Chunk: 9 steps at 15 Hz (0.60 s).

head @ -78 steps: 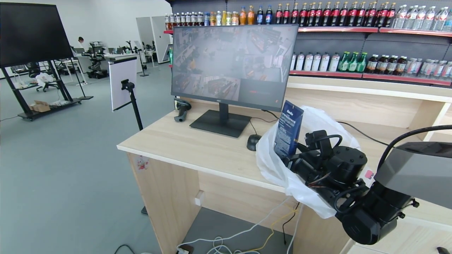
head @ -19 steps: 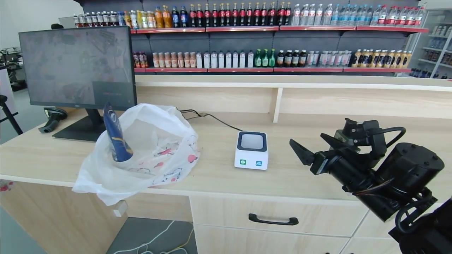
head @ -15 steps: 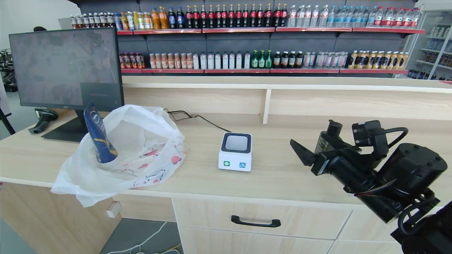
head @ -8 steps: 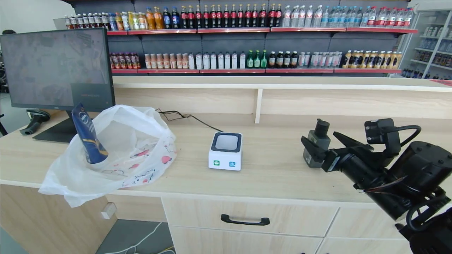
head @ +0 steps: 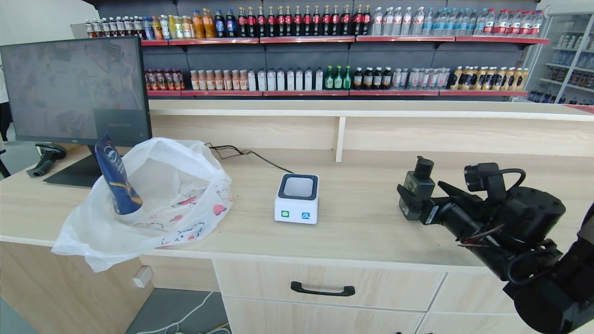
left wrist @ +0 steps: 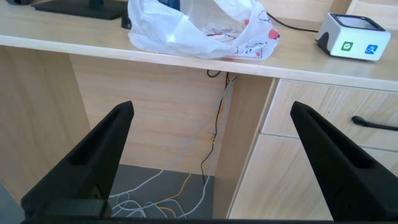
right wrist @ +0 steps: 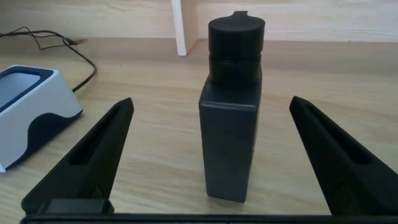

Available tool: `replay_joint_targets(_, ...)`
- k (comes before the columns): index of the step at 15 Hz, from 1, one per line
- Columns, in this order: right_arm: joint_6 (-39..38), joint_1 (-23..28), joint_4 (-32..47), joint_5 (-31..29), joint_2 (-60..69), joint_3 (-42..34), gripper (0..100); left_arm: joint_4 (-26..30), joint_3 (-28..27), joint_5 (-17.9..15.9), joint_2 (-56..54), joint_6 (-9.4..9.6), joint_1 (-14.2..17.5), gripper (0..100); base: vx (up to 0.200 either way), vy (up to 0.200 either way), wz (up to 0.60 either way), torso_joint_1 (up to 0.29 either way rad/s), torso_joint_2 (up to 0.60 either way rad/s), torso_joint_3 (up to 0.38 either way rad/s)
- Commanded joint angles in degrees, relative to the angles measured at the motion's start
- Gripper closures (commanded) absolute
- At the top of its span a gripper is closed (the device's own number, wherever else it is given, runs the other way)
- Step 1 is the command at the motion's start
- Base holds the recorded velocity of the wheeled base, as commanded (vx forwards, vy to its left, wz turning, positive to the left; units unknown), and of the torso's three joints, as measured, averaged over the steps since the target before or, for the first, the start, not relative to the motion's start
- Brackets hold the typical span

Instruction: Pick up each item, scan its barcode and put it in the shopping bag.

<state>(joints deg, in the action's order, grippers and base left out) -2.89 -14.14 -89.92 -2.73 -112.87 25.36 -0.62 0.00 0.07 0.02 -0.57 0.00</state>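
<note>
Light wood counter (head: 362,227): dark bottle (right wrist: 231,124) upright at right end, between wide-spread fingers of right gripper (right wrist: 211,124), apart from both. Left gripper (left wrist: 211,109) spread wide, facing counter front. Shopping bag (head: 176,195) left, scanner (head: 297,198) mid-counter. Drink shelves (head: 325,79) behind.

Light wood checkout counter (head: 362,232) with a raised back ledge; a drawer (head: 325,278) with a black handle sits under the front edge. On top, left to right: handheld scanner (head: 44,157) at the far left; monitor (head: 74,88) on a flat black stand; white plastic shopping bag (head: 185,185), slumped open, overhanging the front edge; black cable (head: 250,155) trailing behind it; small white barcode scanner (head: 297,198) mid-counter; dark grey bottle (head: 414,189) with black cap, upright, well to the right.
</note>
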Motion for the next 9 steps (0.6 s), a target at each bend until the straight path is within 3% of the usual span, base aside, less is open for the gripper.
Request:
replay_joint_targets(1, 0.0, 1.5, -0.1, 0.0, -3.4, 1.5, 0, -0.1, 0.0, 0.0, 0.0, -0.04, 0.0, 0, 0.000, 0.000, 0.00, 0.000, 0.00, 0.000)
replay_joint_targets(9, -0.4, 4.2, -0.1, 0.0, -8.1, 6.5, 0, -0.1, 0.0, 0.0, 0.0, -0.04, 0.0, 0, 0.000, 0.000, 0.00, 0.000, 0.00, 0.000)
